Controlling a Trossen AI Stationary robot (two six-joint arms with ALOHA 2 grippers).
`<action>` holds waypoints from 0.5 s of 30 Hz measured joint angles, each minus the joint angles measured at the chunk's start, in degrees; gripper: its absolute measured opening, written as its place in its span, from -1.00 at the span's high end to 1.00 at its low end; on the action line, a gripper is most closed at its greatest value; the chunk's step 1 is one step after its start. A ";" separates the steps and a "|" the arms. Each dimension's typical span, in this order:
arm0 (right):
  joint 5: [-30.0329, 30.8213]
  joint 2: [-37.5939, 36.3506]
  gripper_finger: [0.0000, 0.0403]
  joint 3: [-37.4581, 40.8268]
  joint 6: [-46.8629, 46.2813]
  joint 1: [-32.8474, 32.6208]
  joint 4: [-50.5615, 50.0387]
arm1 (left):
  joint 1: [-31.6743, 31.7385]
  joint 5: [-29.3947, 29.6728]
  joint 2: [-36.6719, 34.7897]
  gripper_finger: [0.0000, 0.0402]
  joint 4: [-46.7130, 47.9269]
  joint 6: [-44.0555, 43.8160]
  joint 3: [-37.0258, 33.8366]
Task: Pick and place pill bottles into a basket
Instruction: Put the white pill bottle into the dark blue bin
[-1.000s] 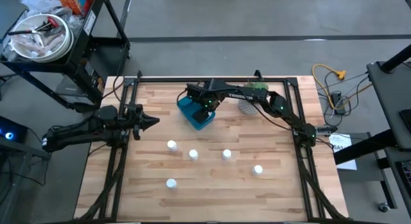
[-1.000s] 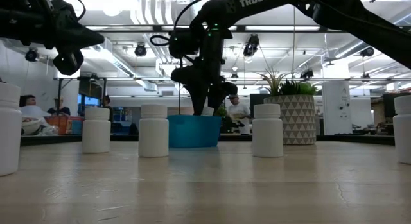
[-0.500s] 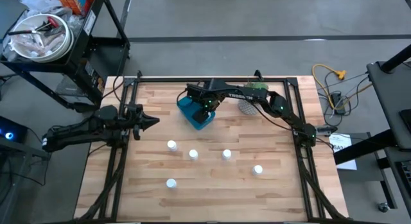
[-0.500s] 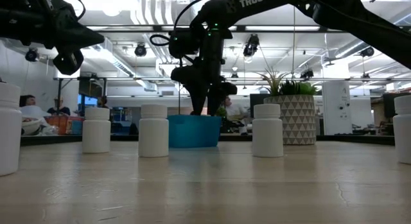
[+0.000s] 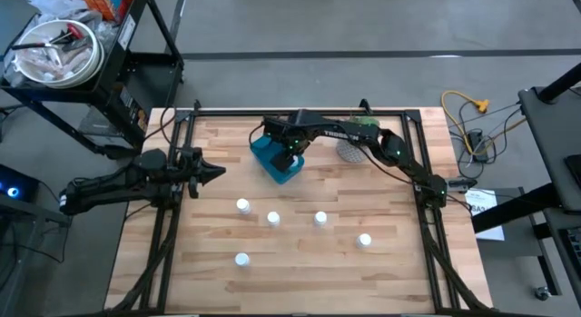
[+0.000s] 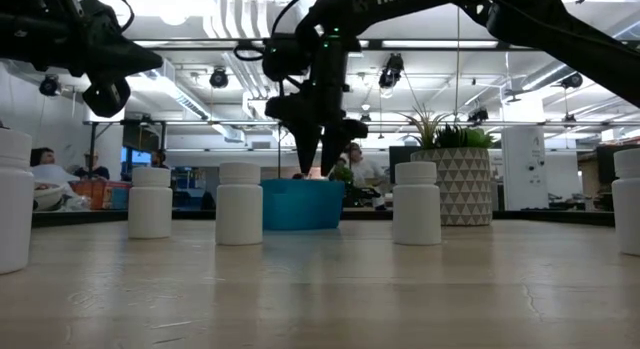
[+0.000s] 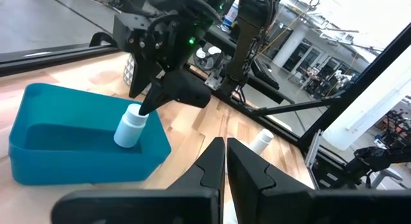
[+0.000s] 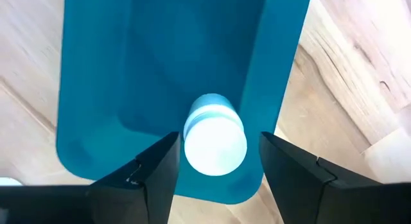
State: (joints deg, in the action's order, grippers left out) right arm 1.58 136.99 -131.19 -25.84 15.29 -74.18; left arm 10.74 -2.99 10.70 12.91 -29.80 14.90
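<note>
The blue basket [image 5: 275, 163] stands at the far middle of the table; it also shows in the low view [image 6: 300, 204]. One white pill bottle [image 8: 215, 139] stands on the basket's floor by one end wall, a little tilted in the left wrist view [image 7: 130, 126]. My right gripper [image 8: 217, 144] hangs open just above it [image 6: 320, 161], one finger on either side, with a gap to each. Five more white bottles stand on the table nearer the front. My left gripper [image 5: 218, 172] is shut and empty, held over the table's left side [image 7: 225, 156].
A white patterned pot [image 6: 465, 184] with a green plant [image 5: 352, 146] stands just right of the basket. A cart with a bowl [image 5: 59, 54] is beyond the table's far left corner. Bare wood lies along the near edge [image 5: 300, 285].
My right gripper has gone up out of the basket, from fingertips below the rim to above it. The bottle it had between its fingers stays behind in the basket.
</note>
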 joint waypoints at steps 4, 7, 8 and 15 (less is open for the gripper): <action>1.62 -0.13 -0.02 -1.90 -0.64 -0.02 -0.71 | 0.00 -0.09 0.00 1.00 0.00 -0.04 0.00; 4.81 -1.31 -0.02 -3.79 -0.78 -0.02 -0.27 | 0.00 -0.08 0.02 1.00 0.00 0.03 0.00; 5.75 -2.65 -0.02 -3.32 -0.88 -0.02 0.73 | 0.00 -0.08 0.09 1.00 0.00 0.09 0.00; 10.65 -11.05 0.01 -3.46 -0.32 0.02 4.79 | 0.00 -0.07 0.31 1.00 0.08 0.13 0.00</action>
State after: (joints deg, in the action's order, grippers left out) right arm 12.24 125.94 -134.65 -26.16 15.31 -69.39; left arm 10.74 -3.06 11.01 12.99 -29.67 14.90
